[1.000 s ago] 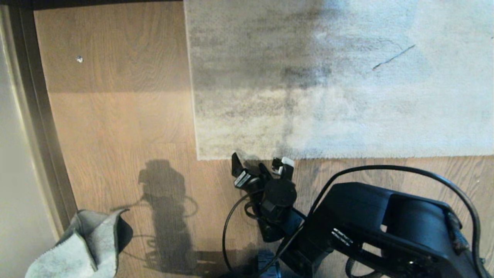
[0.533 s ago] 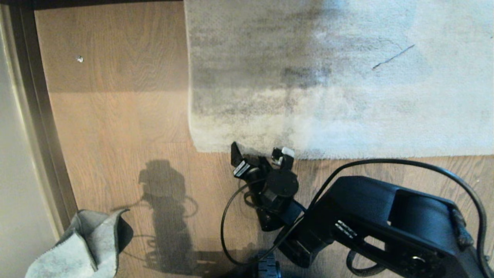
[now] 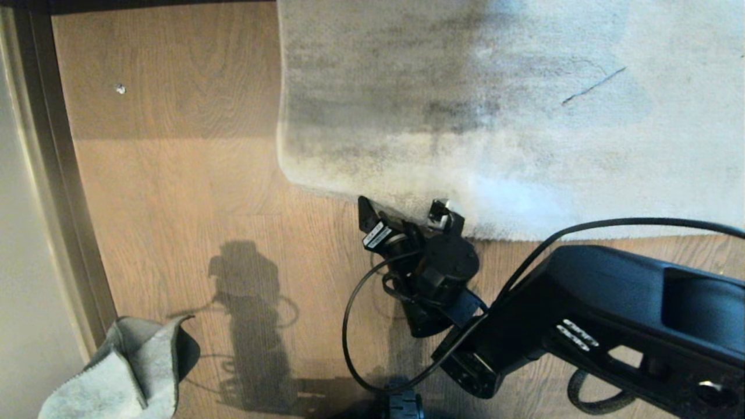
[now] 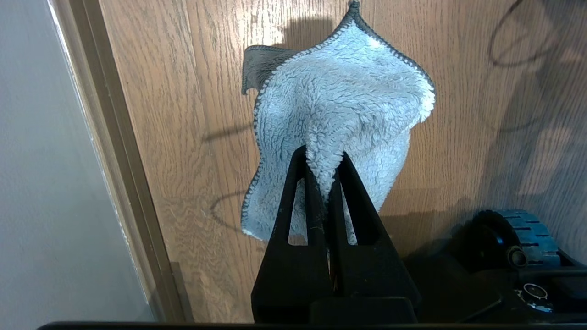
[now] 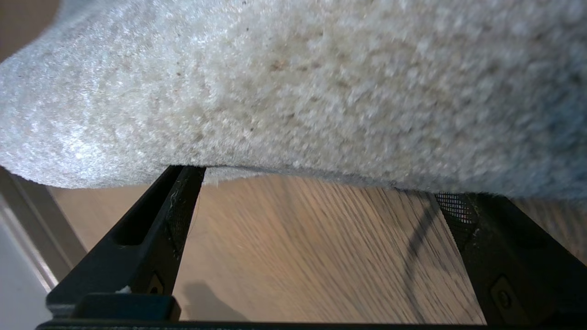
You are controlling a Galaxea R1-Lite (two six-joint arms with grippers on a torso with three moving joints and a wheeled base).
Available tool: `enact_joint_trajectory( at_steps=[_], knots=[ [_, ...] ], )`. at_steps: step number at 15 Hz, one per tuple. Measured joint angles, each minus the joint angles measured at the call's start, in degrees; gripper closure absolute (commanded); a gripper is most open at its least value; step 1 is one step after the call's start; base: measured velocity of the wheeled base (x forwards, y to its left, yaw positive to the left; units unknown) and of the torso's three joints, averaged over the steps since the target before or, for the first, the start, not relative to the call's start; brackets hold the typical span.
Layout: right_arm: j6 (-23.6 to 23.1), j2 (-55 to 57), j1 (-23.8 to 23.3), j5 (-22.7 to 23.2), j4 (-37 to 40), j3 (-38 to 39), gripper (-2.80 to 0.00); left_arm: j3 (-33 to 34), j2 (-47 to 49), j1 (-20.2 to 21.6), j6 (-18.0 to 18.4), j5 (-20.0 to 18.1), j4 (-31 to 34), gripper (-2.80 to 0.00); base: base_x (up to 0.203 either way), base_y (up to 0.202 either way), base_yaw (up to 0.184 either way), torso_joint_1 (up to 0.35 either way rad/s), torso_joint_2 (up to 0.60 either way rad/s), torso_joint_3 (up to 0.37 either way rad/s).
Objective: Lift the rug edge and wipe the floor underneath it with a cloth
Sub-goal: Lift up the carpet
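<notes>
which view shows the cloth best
The left wrist view: the whole cloth hangs pinched in the shut left gripper. The head view catches only part of it at its lower corner; the right wrist view shows none.

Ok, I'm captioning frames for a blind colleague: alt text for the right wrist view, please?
The right gripper, fingers spread open, reaches under the rug edge, which is raised off the floor. A skirting strip shows at one side.

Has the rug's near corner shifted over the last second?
Yes. The rug edge, pushed by the open right gripper, has drawn back from the cloth toward the rug's middle, baring more floor; the speck stays put.
</notes>
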Motion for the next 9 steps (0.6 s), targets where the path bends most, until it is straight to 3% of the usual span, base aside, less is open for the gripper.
enact_joint_trajectory(
  at_steps=[9],
  knots=[
    [0.4,-10.6,4.5,-0.2,-0.1,7.7,-2.80,0.0,0.0,0.0,0.0,0.0,0.0,0.00,0.000,0.000,0.000,0.000,0.00,0.000]
  ],
)
